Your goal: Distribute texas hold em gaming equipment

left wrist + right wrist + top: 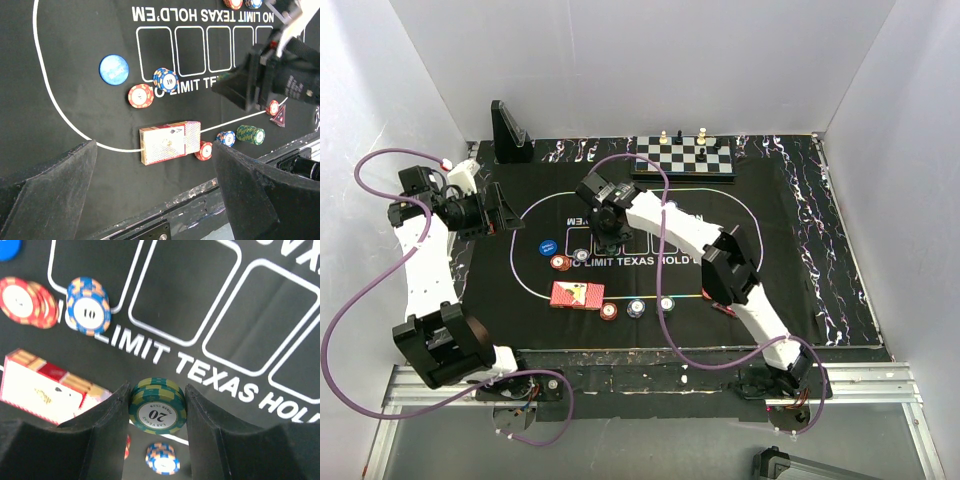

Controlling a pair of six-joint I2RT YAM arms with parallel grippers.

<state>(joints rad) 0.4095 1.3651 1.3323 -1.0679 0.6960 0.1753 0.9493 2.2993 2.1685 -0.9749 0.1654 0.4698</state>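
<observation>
L gripper (pixel 154 144): at far-left edge of the mat (pixel 790 250), jaws wide apart, nothing between them.
Flat blue chip (pixel 113 69): alone, left part of the printed oval, left of all other chips.
Red stack (pixel 140 95): just near-right of the blue chip; chips slightly fanned.
"10" stack (pixel 165 80): blue-orange, right beside the red stack, on the start of the white lettering.
Card deck (pixel 170 143): red-patterned, flat on the white oval line, near side of mat, near of both stacks.
Red chips (pixel 204 150): against the deck's right end.
R gripper (pixel 158 395): mid-mat, right of the "10" stack, fingers pressed on either side of the green "20" stack (pixel 157 407); it's lifted off the mat.
Blue-white stack (pixel 226 138): right of the deck, near the oval line.
Green stack (pixel 250 134): just right of the blue-white one.
Single red chip (pixel 272 107) + triangular marker (pixel 278 116): further right, touching each other; mostly under the R arm in top view.
Chessboard (pixel 685 155): far edge, right of centre, a few pieces on it.
</observation>
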